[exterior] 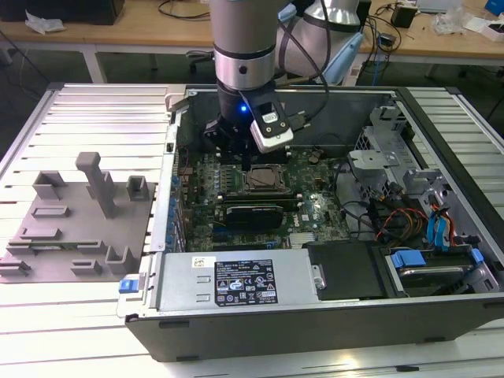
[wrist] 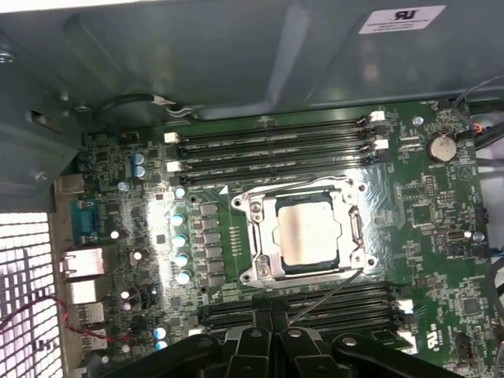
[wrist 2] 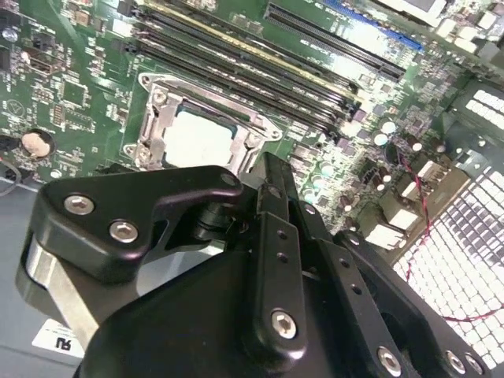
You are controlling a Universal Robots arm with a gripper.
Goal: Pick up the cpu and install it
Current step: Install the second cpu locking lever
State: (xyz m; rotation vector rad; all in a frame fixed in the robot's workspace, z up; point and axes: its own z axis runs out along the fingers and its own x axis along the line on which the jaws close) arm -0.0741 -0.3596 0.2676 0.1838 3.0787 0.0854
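The cpu [wrist: 309, 228], a flat square chip with a pale silvery top, lies inside the metal-framed socket [wrist: 253, 214] on the green board [wrist: 441, 205]. In the second wrist view the cpu [wrist 2: 201, 139] shows just past my fingertips. My gripper [wrist: 273, 313] hangs a little above the board beside the socket, with its black fingers [wrist 2: 272, 189] drawn together and nothing between them. In the exterior view the gripper [exterior: 239, 153] sits low inside the open computer case, just to that view's left of the socket [exterior: 264, 179].
Memory slots [wrist: 276, 146] run along both sides of the socket. A grey plastic tray with upright blocks [exterior: 75, 224] lies outside the case at the exterior view's left. A power supply [exterior: 236, 283], drive cage [exterior: 386, 153] and cables [exterior: 409, 216] crowd the case.
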